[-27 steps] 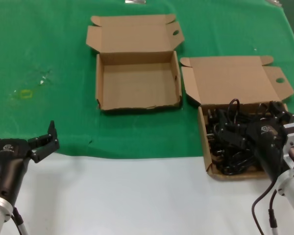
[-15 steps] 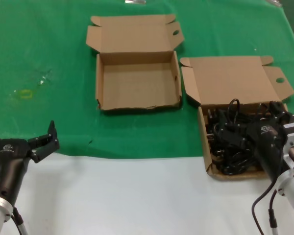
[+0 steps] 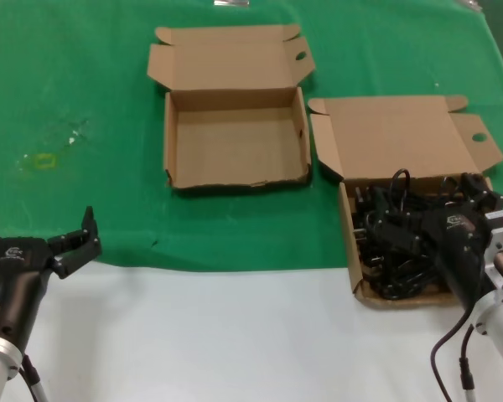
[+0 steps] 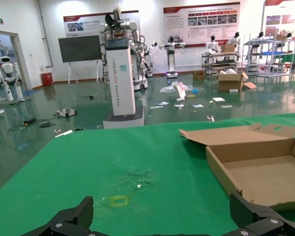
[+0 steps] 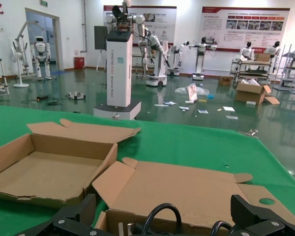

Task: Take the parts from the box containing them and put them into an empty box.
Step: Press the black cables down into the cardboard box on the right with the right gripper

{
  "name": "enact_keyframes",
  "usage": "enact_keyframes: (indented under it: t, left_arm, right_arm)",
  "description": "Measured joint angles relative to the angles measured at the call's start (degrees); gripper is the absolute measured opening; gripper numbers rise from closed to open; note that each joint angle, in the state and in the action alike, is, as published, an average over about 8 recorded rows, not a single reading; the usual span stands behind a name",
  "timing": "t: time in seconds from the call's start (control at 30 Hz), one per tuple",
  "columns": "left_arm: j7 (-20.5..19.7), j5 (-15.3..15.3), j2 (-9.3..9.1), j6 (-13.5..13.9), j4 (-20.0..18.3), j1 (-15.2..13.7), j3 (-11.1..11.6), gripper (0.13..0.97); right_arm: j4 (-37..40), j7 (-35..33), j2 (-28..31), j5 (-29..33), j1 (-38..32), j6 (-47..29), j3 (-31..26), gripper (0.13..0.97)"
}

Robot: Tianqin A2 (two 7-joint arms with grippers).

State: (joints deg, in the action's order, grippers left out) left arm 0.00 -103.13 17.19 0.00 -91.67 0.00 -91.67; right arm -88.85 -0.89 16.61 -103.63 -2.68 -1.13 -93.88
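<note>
The box containing the parts sits at the right, its lid laid back and a holed flap spread out sideways. Tangled black parts fill it; a black cable loop rises from them. My right gripper hangs open low over this pile, one finger on each side of the loop, nothing held. The empty box lies left of it and farther back, also seen in the right wrist view and the left wrist view. My left gripper waits open at the near left.
Green cloth covers the far part of the table; a bare white strip runs along the front. A small yellow mark and scuffs lie on the cloth at the left. The two boxes stand close, with a narrow gap between them.
</note>
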Motion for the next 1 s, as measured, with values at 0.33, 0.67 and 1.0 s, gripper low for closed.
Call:
enact_keyframes:
  t: [0.33, 0.67, 1.0]
  left_arm:
    - [0.0, 0.0, 0.00, 0.0, 0.0, 0.0, 0.0, 0.940]
    - [0.0, 0.0, 0.00, 0.0, 0.0, 0.0, 0.0, 0.842]
    - [0.0, 0.0, 0.00, 0.0, 0.0, 0.0, 0.0, 0.671]
  right_arm:
    - [0.0, 0.0, 0.0, 0.0, 0.0, 0.0, 0.0, 0.966]
    - [1.6, 0.6, 1.2, -0.7, -1.2, 1.2, -1.3, 0.966]
    - [2.7, 1.9, 4.1, -2.7, -2.1, 2.4, -3.5, 0.966]
